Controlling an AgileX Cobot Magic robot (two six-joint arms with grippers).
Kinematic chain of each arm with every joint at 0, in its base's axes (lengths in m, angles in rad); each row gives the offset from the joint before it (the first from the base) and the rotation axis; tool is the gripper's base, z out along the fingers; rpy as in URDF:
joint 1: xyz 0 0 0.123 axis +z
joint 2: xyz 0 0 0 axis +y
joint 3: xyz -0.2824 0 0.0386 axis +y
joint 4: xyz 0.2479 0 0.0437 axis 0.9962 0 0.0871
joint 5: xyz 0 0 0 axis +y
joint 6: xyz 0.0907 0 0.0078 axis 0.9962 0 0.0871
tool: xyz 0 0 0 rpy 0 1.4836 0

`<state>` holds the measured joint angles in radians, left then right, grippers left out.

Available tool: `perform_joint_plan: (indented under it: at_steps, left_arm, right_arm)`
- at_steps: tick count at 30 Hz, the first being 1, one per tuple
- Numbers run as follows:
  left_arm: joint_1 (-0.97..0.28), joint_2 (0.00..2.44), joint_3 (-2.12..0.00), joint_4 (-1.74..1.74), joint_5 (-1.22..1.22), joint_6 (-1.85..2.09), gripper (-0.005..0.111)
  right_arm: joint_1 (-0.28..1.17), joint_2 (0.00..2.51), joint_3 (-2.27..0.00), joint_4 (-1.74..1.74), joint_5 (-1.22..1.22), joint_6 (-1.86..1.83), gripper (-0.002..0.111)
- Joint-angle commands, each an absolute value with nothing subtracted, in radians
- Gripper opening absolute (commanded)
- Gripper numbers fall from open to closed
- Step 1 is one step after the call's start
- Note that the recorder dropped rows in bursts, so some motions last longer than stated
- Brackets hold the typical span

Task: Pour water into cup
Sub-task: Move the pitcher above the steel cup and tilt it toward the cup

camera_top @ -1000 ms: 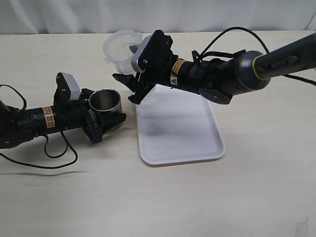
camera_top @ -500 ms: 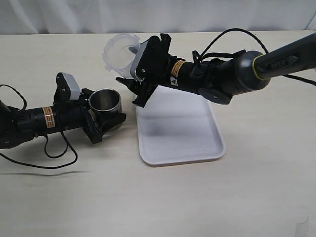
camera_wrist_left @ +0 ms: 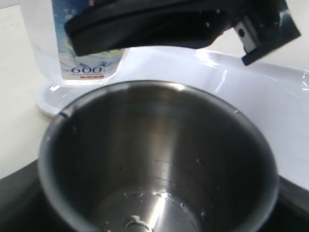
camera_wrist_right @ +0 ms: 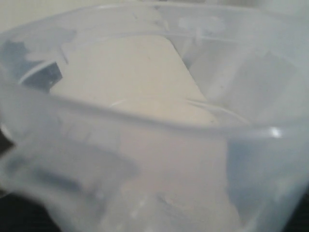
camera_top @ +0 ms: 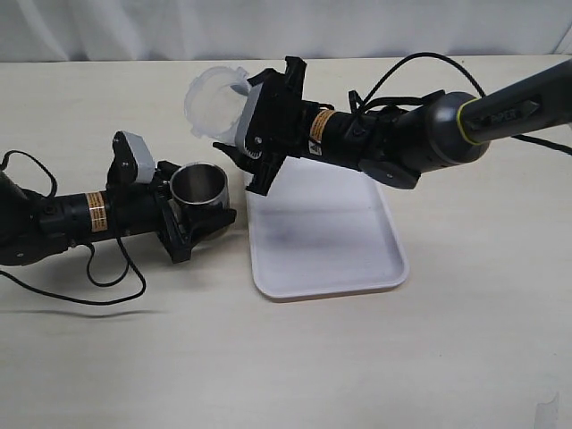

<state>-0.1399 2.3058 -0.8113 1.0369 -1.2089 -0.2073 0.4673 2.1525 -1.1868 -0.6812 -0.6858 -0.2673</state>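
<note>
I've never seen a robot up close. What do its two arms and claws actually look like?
Both arms are dark, rounded tubes: the left arm black, the right arm charcoal with a yellow-green ring. Each carries an orange label band and a pale grey camera box. The left gripper and right gripper are angular black pincers. Loose black cables trail alongside.

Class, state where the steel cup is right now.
Exterior view: the steel cup sits left of centre, held by the left gripper, just left of the white tray.
</note>
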Motion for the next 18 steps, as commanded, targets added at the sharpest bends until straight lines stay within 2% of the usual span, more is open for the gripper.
perform_joint_plan:
  at_steps: [1, 18]
  left_arm:
    - [-0.146, 2.308, -0.816, 1.032, -1.221, -0.215, 0.000]
    - [-0.146, 2.308, -0.816, 1.016, -1.221, -0.215, 0.000]
  right_arm:
    - [0.468, 2.142, -1.197, -0.667, -0.710, -0.354, 0.004]
    - [0.468, 2.142, -1.197, -0.667, -0.705, -0.558, 0.004]
